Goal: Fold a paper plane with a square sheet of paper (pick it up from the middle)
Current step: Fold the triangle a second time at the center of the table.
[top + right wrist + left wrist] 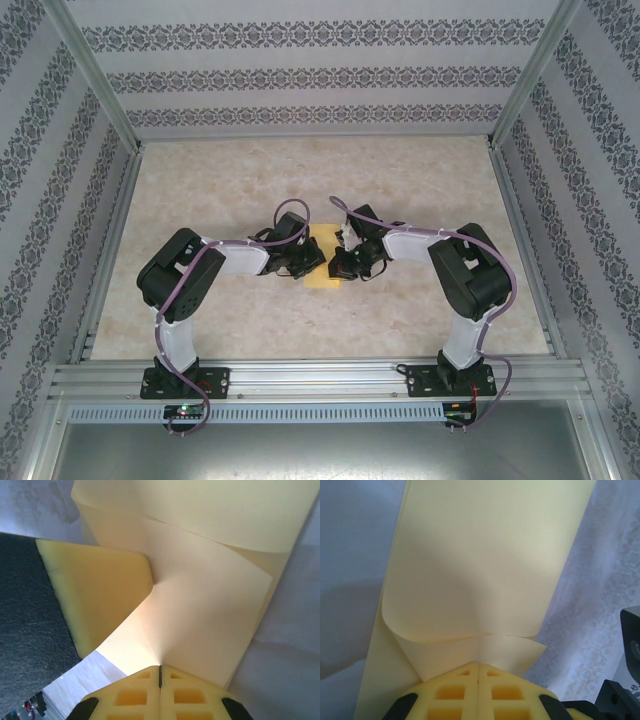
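Note:
The square sheet of paper (322, 268) is pale yellow and lies mid-table between my two grippers. My left gripper (478, 664) is shut on the sheet (485, 560), which curls up and over from the pinch point. My right gripper (160, 667) is shut on the same sheet (210, 610) from the opposite side, and the paper fans out from its tips. In the top view the left gripper (306, 262) and right gripper (340, 266) nearly meet over the paper. A yellow finger of the left gripper (100, 595) presses the sheet in the right wrist view. The paper plane is out of view.
The marble-patterned table (230, 180) is fenced by patterned walls and aluminium posts (95, 75). A metal rail (320, 378) runs along the near edge, where both arm bases stand. Part of the right arm's dark body (627, 680) shows beside the sheet.

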Robot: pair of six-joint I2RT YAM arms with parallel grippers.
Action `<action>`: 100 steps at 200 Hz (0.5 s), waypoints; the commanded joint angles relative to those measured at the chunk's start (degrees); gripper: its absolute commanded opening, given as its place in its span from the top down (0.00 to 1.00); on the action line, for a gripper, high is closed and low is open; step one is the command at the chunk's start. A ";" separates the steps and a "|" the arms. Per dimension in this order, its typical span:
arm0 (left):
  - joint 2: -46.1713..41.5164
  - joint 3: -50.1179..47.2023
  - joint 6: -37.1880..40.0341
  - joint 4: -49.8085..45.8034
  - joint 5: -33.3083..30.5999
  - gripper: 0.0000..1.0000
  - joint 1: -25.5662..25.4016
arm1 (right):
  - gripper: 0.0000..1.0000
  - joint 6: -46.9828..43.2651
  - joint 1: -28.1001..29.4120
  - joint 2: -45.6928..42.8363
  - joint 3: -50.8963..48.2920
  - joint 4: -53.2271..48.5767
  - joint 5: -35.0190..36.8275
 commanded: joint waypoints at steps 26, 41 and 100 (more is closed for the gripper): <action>2.99 -0.30 0.01 -4.03 -0.97 1.00 -0.02 | 0.95 -1.78 0.96 0.66 -1.16 -3.70 2.56; 2.99 -0.20 0.00 -4.12 -0.89 1.00 0.03 | 0.94 -1.68 1.26 -0.29 -1.13 -3.85 2.77; 3.24 0.02 0.17 -4.28 -0.72 1.00 -0.02 | 0.92 -1.23 2.66 -2.21 1.64 -2.71 0.71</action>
